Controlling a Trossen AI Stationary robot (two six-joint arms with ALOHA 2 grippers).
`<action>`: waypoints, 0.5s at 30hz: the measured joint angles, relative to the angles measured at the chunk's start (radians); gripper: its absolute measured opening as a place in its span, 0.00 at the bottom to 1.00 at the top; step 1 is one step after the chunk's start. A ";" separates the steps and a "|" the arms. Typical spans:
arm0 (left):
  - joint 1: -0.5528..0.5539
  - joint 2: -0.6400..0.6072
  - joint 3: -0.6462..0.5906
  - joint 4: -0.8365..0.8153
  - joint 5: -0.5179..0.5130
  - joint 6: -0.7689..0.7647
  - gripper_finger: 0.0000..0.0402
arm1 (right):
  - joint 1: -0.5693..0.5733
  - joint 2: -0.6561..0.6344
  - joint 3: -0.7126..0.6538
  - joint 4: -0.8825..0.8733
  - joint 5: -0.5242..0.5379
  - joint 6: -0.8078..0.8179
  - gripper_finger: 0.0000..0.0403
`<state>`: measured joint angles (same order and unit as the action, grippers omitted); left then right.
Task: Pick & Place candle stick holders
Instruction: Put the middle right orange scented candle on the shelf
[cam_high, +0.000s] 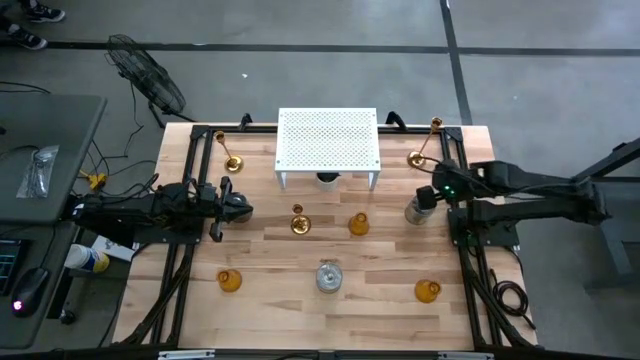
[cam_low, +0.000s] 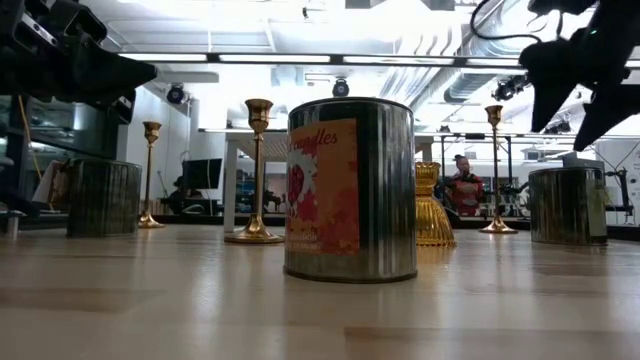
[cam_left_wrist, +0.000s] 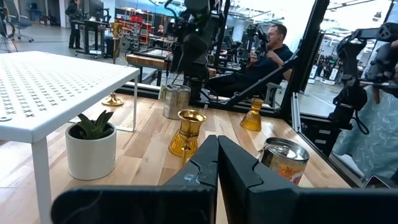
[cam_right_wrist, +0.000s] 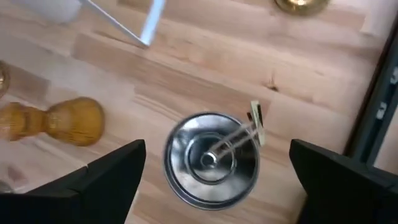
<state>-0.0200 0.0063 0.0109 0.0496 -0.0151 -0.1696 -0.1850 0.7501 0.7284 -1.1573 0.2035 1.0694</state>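
Candle stick holders stand scattered on the wooden table: slim gold ones, squat amber ones, and a silvery jar with a printed label. Another silvery jar stands upright on its base near the right edge. My right gripper hangs open above it, pointing steeply down, one finger on either side and clear of the jar. My left gripper is shut and level at the table's left, holding nothing.
A white perforated rack stands at the far middle, with a small potted plant under it. An amber holder stands close to the right gripper's jar. Black frame rails run along both side edges. A person sits beyond the table.
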 joint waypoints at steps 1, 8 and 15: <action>0.000 0.000 0.000 0.000 0.000 0.000 0.00 | -0.001 0.019 0.000 -0.005 -0.004 0.012 0.94; 0.000 0.000 0.000 0.000 0.000 0.000 0.00 | -0.001 0.145 0.000 -0.005 -0.041 0.084 0.98; 0.000 0.000 0.000 0.000 0.000 0.000 0.00 | -0.001 0.220 0.000 0.042 -0.076 0.149 0.99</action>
<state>-0.0200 0.0063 0.0109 0.0494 -0.0151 -0.1695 -0.1864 0.9699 0.7284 -1.1151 0.1280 1.2186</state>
